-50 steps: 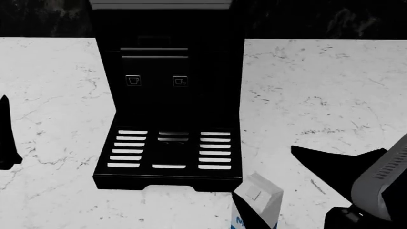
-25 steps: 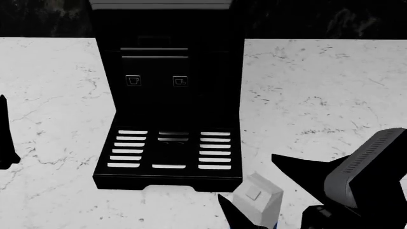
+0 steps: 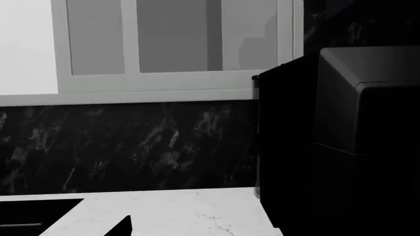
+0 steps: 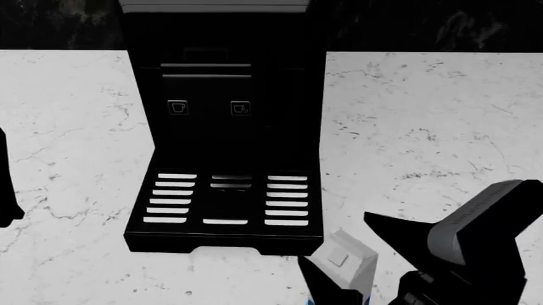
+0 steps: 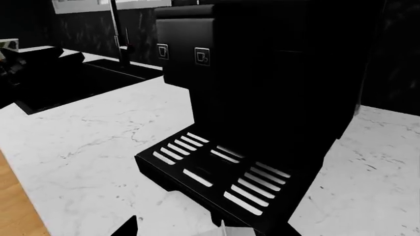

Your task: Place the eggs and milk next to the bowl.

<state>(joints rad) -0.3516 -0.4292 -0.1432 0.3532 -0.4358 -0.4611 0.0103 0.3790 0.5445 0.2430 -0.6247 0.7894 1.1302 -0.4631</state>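
The milk (image 4: pixel 346 262) stands at the near edge of the head view, on the white marble surface (image 4: pixel 424 114), just beside the front right corner of the coffee machine (image 4: pixel 225 127). Only the carton's white gable top and a sliver of its blue band are visible; the rest is cut off by the frame edge.

The right gripper (image 4: pixel 350 254) is at the carton. One dark finger rises just left of the gable and the other extends from the right, so the jaws stand apart with the carton between them. Whether either finger touches the carton cannot be determined. The right wrist view confirms spread fingertips at the frame edge, facing the machine's slotted drip tray (image 5: pixel 220 172).

The coffee machine is a tall black unit with two cup-icon buttons (image 4: pixel 208 108). It occupies the centre of the surface directly behind the carton.

The left gripper (image 4: pixel 7 190) appears only as a dark shape at the left edge of the head view, well apart from the carton; its jaw state cannot be told. The left wrist view shows a dark marbled backsplash (image 3: pixel 131 147) and a window frame (image 3: pixel 170 81) above it.
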